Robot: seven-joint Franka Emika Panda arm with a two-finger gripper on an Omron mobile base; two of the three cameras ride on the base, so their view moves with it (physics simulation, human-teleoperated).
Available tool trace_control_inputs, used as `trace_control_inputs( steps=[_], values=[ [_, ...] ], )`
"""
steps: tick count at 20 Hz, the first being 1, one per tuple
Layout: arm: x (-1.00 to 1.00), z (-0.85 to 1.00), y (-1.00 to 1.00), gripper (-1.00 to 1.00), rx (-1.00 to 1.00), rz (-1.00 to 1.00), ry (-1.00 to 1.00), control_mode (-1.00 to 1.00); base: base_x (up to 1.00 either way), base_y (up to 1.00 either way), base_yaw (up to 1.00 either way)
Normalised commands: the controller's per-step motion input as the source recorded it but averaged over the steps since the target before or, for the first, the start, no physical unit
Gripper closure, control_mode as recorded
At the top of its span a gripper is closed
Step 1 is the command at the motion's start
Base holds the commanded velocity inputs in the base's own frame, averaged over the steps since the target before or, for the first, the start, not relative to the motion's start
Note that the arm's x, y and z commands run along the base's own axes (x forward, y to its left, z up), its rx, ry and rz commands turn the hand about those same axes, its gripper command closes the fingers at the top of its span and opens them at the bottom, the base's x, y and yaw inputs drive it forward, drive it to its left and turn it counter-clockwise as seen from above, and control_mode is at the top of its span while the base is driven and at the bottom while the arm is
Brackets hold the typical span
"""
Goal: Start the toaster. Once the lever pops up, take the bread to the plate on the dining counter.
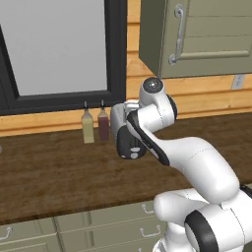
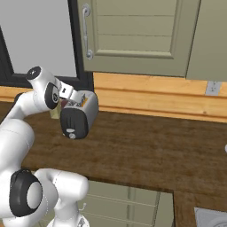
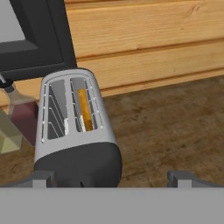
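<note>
Our two dark fingertips (image 3: pixel 43 178) poke up at the bottom of the hand view, one far to each side, so our gripper (image 3: pixel 111 178) stands wide open and holds nothing. Between them sits the black end panel of the toaster (image 3: pixel 74 131), very close to us. We look down on its silver top with two slots. We see the bread (image 3: pixel 85 109) standing on edge in the slot on the right of that view, a thin golden slice sunk most of the way in. We cannot make out the lever from here.

From the left base view, our white arm (image 1: pixel 197 162) rises from the lower right, bends at a big elbow, then reaches forward and to the left. Our wrist turns down toward the toaster and hides part of it. From the right base view, our hand hangs just above the front end of the toaster (image 2: pixel 80 114), tipped forward and down.

We see the toaster resting on the dark wood worktop (image 1: pixel 49 177), near the wooden wall. Two slim bottles, one pale (image 1: pixel 87 127) and one dark red (image 1: pixel 103 125), stand just beside it under the black window frame (image 1: pixel 115 54). Olive drawers (image 1: pixel 98 226) run below the worktop, and an olive cabinet (image 2: pixel 133 35) hangs above.
</note>
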Motion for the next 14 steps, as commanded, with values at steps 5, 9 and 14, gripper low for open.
trace_control_inputs(
  steps=[5,9,14],
  values=[
    [0.0,0.0,0.0,-1.0,0.0,0.0,0.0,-1.0,0.0,0.0,0.0],
    [0.0,0.0,0.0,-1.0,0.0,0.0,0.0,-1.0,0.0,0.0,0.0],
    [0.0,0.0,0.0,-1.0,0.0,0.0,0.0,-1.0,0.0,0.0,0.0]
  ],
)
